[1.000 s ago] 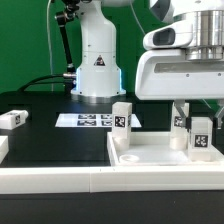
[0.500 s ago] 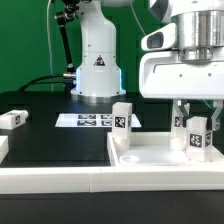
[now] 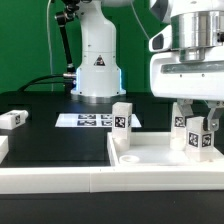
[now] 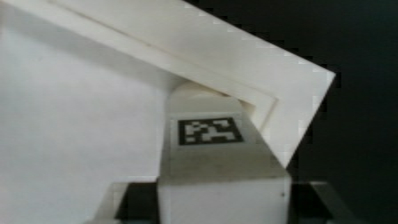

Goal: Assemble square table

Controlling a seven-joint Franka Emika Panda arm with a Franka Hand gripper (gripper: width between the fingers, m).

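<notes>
Leg fitting at tabletop corner.
Gripper (image 3: 198, 128) clamps a leg (image 3: 199, 139) over the tabletop (image 3: 150, 158); light, stiff, smooth plastic, best held across its flat sides.

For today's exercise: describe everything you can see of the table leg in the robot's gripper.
The leg is a short white plastic-looking block carrying a black-and-white square tag. It stands upright between the fingers of the gripper, at the tabletop corner on the exterior view's right. The wrist view shows its tagged face against that corner.
</notes>
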